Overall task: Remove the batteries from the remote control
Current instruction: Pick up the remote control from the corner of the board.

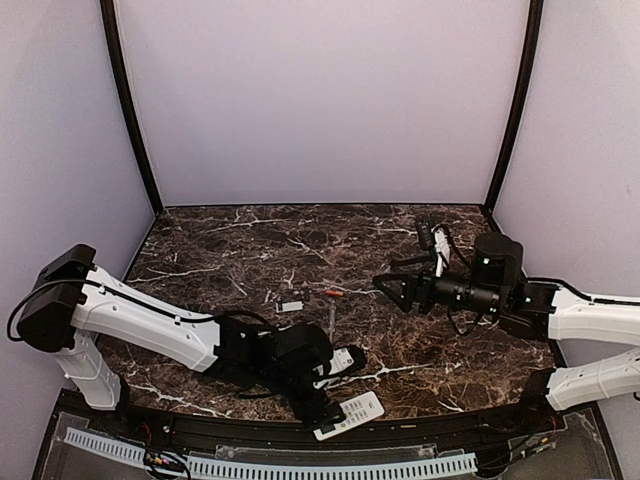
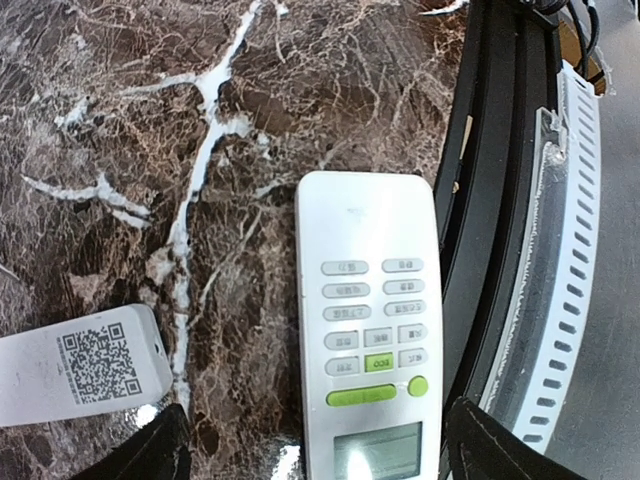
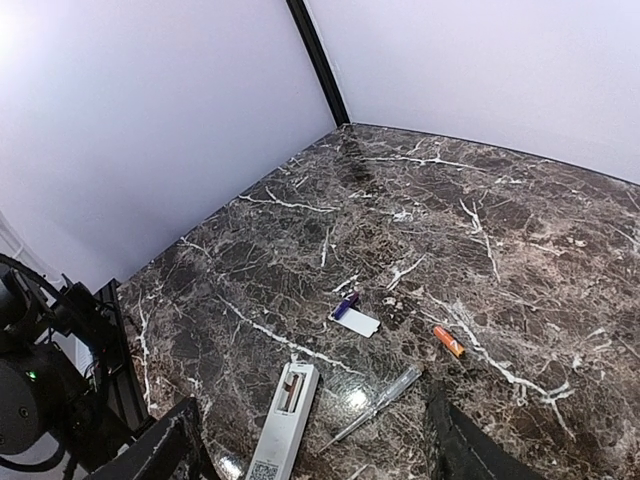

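A white remote (image 2: pixel 368 330) lies face up, buttons showing, at the table's front edge (image 1: pixel 352 413). My left gripper (image 2: pixel 320 445) is open and straddles its display end, empty. A second remote (image 3: pixel 283 420) lies back up with its battery bay open; a reddish-brown cell (image 3: pixel 295 388) seems to lie in one slot. Its QR-code end shows in the left wrist view (image 2: pixel 80 375). An orange battery (image 3: pixel 449 341) and a dark blue battery (image 3: pixel 346 304) lie loose on the table. My right gripper (image 1: pixel 385 285) is open and empty, held above the table right of them.
A white cover plate (image 3: pixel 358 322) lies against the blue battery. A clear-handled screwdriver (image 3: pixel 380 402) lies between the open remote and the orange battery. A black rail and white slotted strip (image 2: pixel 560 260) run along the table's front edge.
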